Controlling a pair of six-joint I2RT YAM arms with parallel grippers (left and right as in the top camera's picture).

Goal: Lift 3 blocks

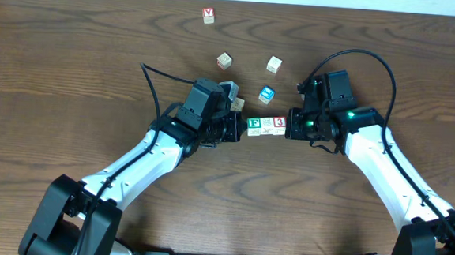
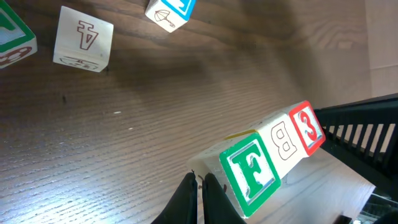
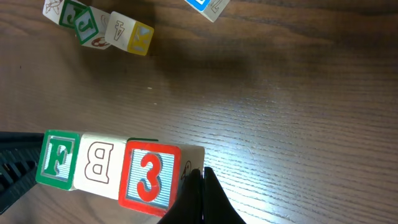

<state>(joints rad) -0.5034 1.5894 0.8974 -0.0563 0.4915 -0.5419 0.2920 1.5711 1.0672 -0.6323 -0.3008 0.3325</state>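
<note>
Three blocks are in a tight row above the table's middle: the green "F" block [image 1: 253, 126] [image 2: 250, 171] [image 3: 58, 158], a pale "B" block [image 1: 266, 127] [image 2: 283, 144] [image 3: 97, 163] and the red "3" block [image 1: 279, 126] [image 2: 309, 127] [image 3: 149, 174]. My left gripper [image 1: 241, 128] [image 2: 200, 182] is shut, its tips pressed against the outer end of the "F" block. At the other end my right gripper [image 1: 289, 127] [image 3: 203, 173] is shut too, its tips against the "3" block's outer face. The row is off the table.
A blue-faced cube [image 1: 267, 93] [image 2: 169, 10] sits just behind the row. Two pale cubes [image 1: 224, 61] [image 1: 274, 65] lie farther back, and a red-lettered cube [image 1: 209, 16] stands near the far edge. More cubes [image 1: 235, 103] cluster behind my left wrist.
</note>
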